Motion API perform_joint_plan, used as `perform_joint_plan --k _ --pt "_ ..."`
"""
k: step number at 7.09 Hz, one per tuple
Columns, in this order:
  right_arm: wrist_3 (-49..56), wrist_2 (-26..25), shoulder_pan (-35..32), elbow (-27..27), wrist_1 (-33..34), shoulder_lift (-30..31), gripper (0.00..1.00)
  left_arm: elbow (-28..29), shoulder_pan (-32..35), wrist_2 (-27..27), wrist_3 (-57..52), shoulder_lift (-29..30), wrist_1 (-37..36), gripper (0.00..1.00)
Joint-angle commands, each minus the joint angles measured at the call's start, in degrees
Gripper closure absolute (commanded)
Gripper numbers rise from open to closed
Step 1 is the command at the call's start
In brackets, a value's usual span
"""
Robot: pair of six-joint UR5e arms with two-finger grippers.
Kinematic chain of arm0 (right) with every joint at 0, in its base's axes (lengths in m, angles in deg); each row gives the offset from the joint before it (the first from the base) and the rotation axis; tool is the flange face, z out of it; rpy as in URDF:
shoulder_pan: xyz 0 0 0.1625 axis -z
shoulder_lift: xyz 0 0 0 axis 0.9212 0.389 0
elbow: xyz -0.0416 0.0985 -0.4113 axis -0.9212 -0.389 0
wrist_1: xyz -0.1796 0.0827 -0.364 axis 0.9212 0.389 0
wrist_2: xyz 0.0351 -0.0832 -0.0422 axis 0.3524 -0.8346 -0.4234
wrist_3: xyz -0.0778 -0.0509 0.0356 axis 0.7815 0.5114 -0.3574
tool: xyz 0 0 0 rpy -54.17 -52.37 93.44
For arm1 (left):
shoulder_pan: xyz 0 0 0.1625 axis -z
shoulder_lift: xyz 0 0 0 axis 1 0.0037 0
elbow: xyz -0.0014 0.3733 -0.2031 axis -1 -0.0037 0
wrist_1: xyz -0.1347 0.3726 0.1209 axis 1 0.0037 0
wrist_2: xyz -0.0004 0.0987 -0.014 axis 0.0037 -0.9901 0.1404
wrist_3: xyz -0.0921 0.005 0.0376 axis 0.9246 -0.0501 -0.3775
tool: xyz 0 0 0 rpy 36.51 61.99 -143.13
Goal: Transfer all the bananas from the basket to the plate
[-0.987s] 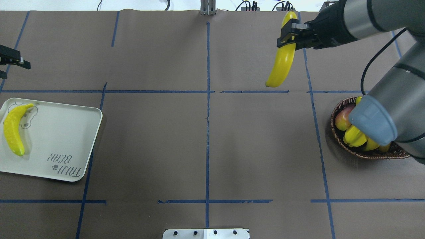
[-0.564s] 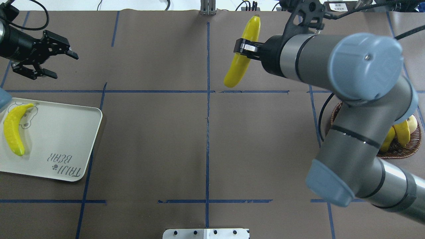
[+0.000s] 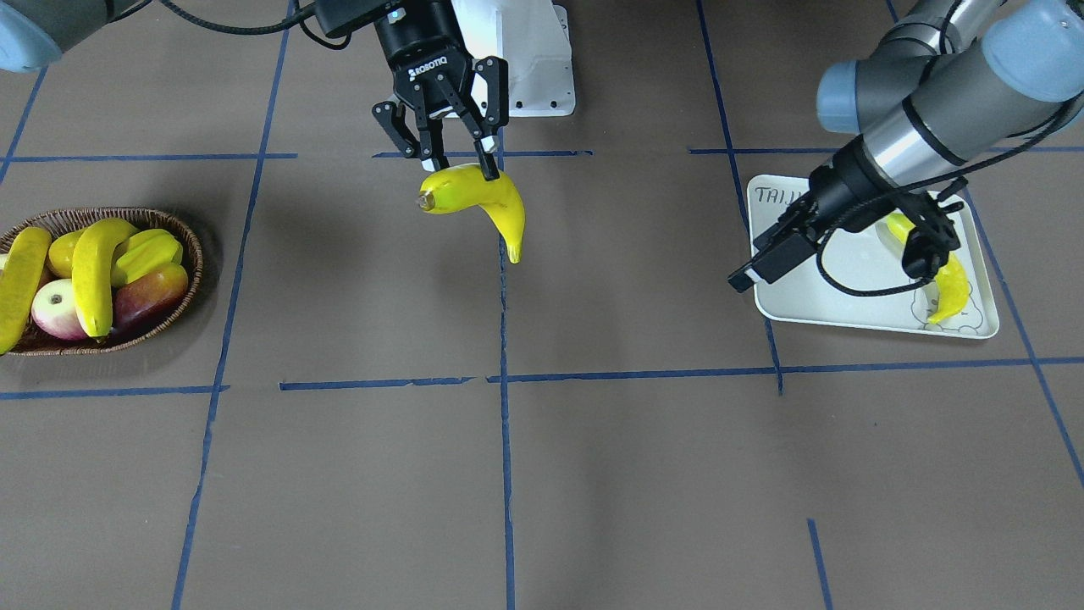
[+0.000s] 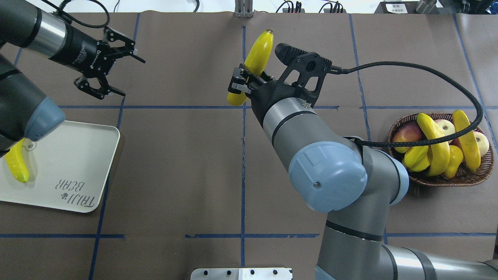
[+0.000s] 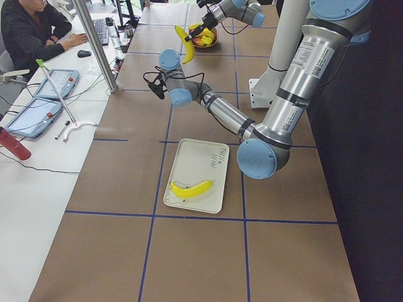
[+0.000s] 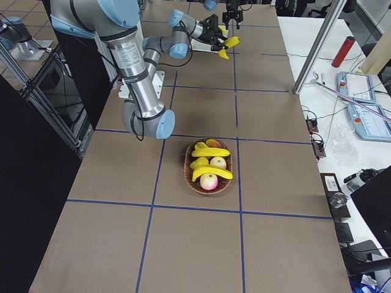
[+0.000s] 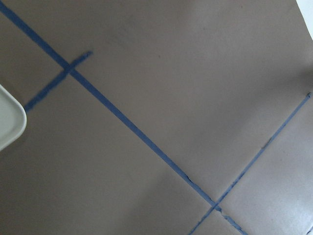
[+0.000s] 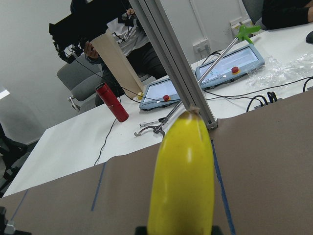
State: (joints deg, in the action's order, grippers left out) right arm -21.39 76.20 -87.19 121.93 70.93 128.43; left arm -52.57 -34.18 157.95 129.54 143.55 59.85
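1. My right gripper point(image 3: 461, 169) is pinching one banana point(image 3: 483, 199) near its stem end. The fingers are pressed onto both sides of it.
2. That banana hangs in the air above the surface point(image 4: 175, 163), touching nothing else. It sits about at the centre tape line point(image 4: 243, 163), between basket and plate and towards the far edge in the overhead view.
3. My left gripper point(image 4: 134, 77) is spread wide and holds nothing. It hovers near the plate point(image 4: 70, 163), with its fingers pointing towards the middle of the surface.
4. The plate lies flat on my left side of the surface. It holds one banana point(image 4: 15, 165), lying at the end with the bear drawing; my left arm partly hides it in the overhead view.
5. The basket point(image 4: 447, 182) stands on my right side of the surface. It holds two bananas point(image 4: 433, 140) point(image 4: 465, 136), both lying on top of the other fruit point(image 4: 416, 157).
6. The other fruit includes apples point(image 4: 406, 134) and a ridged yellow piece. I cannot tell the exact number because they overlap.
7. Banana count:
   - one in my right gripper
   - one on the plate
   - two in the basket
   - four in all
8. There is one plate and one basket.
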Motion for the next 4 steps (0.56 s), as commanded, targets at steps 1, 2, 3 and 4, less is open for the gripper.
perform_joint_plan --k 1,2,3,4 --pt "-0.07 -5.58 2.06 -3.01 0.06 -2.29 1.00 -2.52 -7.06 -3.95 11.98 3.55 -0.33 0.00" --pt "-0.07 -5.59 2.58 -3.10 0.06 -2.29 1.00 -2.26 -8.92 -6.23 15.06 6.17 -0.68 0.00" --pt "-0.15 -5.68 3.29 -3.28 -0.03 -2.29 1.00 -1.74 -11.55 -9.64 16.92 7.68 -0.77 0.00" --pt "-0.15 -5.77 3.55 -3.28 -0.03 -2.29 1.00 -1.47 -12.62 -10.98 17.20 8.65 -0.86 0.00"
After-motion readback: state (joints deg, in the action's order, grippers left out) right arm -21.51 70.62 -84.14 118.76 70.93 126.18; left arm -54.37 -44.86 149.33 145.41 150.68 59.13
